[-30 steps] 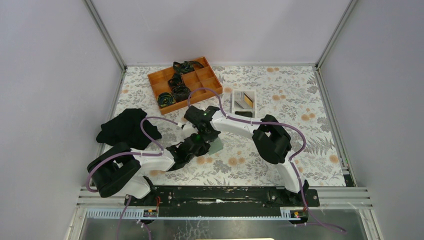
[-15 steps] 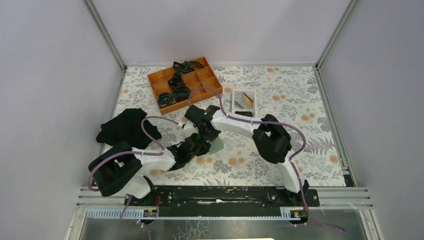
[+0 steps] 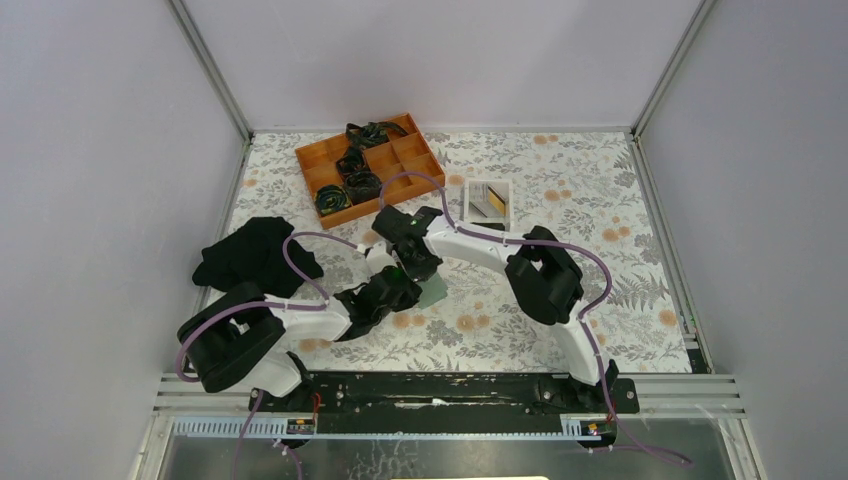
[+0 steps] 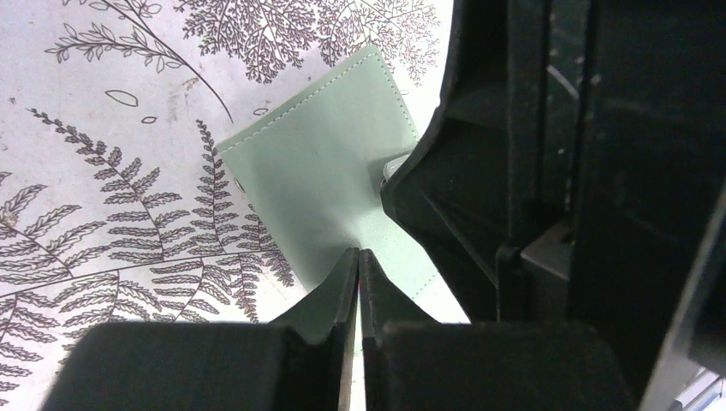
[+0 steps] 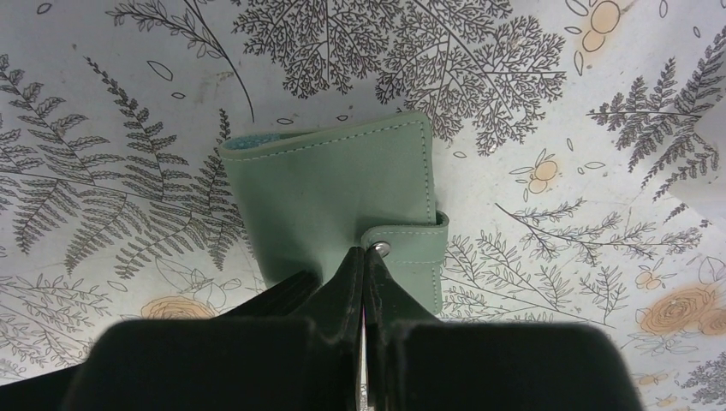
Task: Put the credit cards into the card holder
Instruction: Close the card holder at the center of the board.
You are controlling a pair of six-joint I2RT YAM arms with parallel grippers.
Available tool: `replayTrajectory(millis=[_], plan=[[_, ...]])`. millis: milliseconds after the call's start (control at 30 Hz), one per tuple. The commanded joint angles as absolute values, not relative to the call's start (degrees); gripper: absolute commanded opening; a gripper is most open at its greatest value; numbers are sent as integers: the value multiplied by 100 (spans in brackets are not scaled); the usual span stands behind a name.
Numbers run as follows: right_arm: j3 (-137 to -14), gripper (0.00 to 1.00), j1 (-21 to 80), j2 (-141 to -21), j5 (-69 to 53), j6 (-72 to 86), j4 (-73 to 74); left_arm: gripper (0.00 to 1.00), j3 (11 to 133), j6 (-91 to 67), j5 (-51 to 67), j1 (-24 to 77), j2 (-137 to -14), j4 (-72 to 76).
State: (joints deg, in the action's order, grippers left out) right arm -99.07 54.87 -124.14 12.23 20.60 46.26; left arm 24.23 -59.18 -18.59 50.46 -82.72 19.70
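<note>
Gently, with left gripper (image 4: 360,257) and right gripper (image 5: 366,253) both pinched shut against the holder (image 5: 334,184), lift the tab (image 5: 418,241) without dragging.

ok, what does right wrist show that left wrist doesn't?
Only right wrist: the card holder's snap tab with its metal stud, right gripper shut at it, plus a teal edge at the holder's top-left corner. Only left wrist: left gripper shut, apparently pressing on the holder's face, the right arm's black body looming beside it. Both: the green holder on the fern-print table, no loose cards.
</note>
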Motion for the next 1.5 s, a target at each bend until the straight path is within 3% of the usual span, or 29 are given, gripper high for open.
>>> replayTrajectory(millis=[0, 1033, 1100, 1200, 1267, 1467], plan=[[-10037, 0, 5282, -12640, 1115, 1999, 4488, 7, 2452, -5774, -1789, 5007, -8445, 1906], [-10763, 0, 4978, -13506, 283, 1773, 4901, 6, 2339, -5941, -1795, 4931, -8584, 1806], [-10769, 9, 4969, -13381, 277, 1758, 4883, 6, 2338, -5927, -1811, 4931, -8537, 1783], [-10759, 33, 4968, -13099, 399, 1758, 4809, 6, 2362, -5888, -1883, 4937, -8427, 1666], [-10782, 44, 4972, -12978, 529, 1742, 4843, 8, 2394, -5853, -1935, 4931, -8335, 1600], [-10531, 62, 4972, -12477, 691, 1848, 4700, 19, 2663, -5643, -2188, 4932, -7976, 1242]])
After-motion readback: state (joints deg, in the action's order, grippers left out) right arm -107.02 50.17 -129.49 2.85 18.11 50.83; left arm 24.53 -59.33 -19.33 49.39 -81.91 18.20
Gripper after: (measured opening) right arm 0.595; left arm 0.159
